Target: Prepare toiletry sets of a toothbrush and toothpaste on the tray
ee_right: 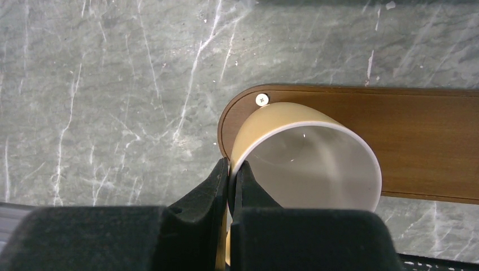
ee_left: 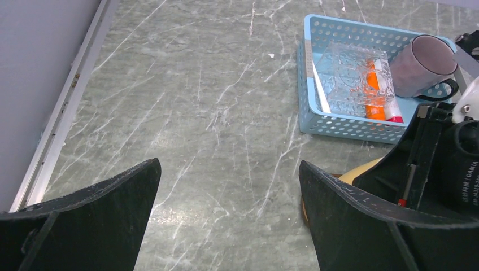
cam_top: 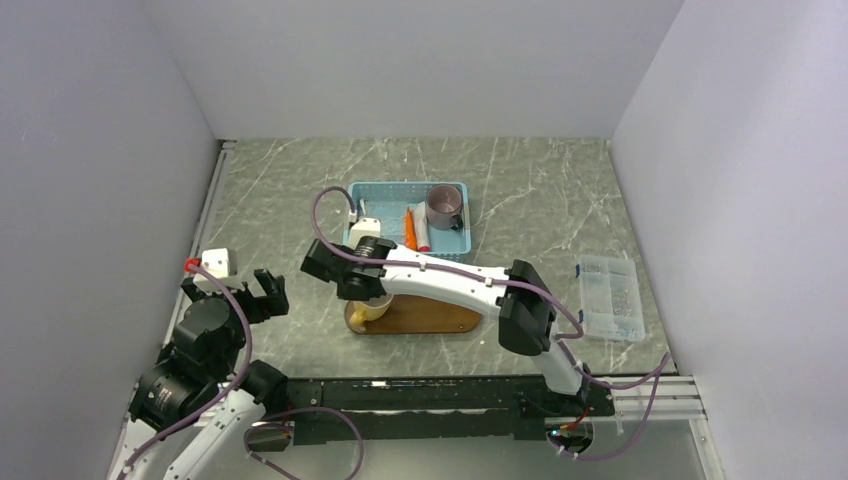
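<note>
The dark-brown oval tray (cam_top: 440, 318) (ee_right: 412, 130) lies in front of the light-blue basket (cam_top: 407, 187) (ee_left: 308, 68). My right gripper (cam_top: 366, 292) (ee_right: 231, 167) is shut on the wall of a yellow cup (cam_top: 374, 308) (ee_right: 305, 158), held over the tray's left end. An orange toy carrot (cam_top: 410, 230) (ee_left: 371, 82) lies in the basket. A thin white toothbrush (ee_left: 321, 90) lies along the basket's left wall. My left gripper (cam_top: 266, 292) (ee_left: 229, 165) hangs open over bare table at the left, holding nothing.
The basket also holds a purple mug (cam_top: 444, 207) (ee_left: 421, 65), a white tube with a red end (cam_top: 424, 233) and a clear plastic piece (ee_left: 353, 76). A clear lidded box (cam_top: 610, 297) sits at the right. Grey walls close in on both sides.
</note>
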You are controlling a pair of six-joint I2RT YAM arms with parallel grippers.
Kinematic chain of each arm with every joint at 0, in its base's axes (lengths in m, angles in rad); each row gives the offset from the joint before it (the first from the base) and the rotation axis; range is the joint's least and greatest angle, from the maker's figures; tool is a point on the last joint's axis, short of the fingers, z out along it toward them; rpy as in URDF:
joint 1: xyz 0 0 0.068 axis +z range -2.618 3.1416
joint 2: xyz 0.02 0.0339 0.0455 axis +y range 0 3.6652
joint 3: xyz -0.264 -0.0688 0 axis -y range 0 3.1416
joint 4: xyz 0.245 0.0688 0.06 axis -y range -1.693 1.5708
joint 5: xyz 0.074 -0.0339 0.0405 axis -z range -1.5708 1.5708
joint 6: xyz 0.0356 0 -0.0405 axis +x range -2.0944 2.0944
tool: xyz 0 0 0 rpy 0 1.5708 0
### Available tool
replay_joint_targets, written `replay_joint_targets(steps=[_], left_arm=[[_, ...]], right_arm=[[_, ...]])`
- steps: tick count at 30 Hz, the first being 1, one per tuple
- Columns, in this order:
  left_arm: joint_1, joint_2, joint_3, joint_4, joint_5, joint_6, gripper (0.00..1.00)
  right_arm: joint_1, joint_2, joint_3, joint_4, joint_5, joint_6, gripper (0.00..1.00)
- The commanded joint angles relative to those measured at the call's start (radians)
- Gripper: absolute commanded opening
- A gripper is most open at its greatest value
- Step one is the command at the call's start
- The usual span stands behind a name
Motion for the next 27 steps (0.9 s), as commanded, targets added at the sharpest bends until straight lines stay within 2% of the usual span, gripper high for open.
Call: replay_joint_targets(steps=[1, 20, 27], left_arm=[[0.004, -0.007, 0.028, 0.009, -0.016, -0.013, 0.99], [0.004, -0.017, 0.027, 0.007, -0.013, -0.01, 0.99], [0.003, -0.017, 0.027, 0.004, -0.013, -0.01, 0.99]], right_arm=[[0.012, 0.007, 0.077, -0.022, 0.02, 0.015, 0.0], [0.02, 0.027, 0.064, 0.022, -0.035, -0.02, 0.0], [0.022, 0.021, 0.048, 0.041, -0.042, -0.025, 0.06]])
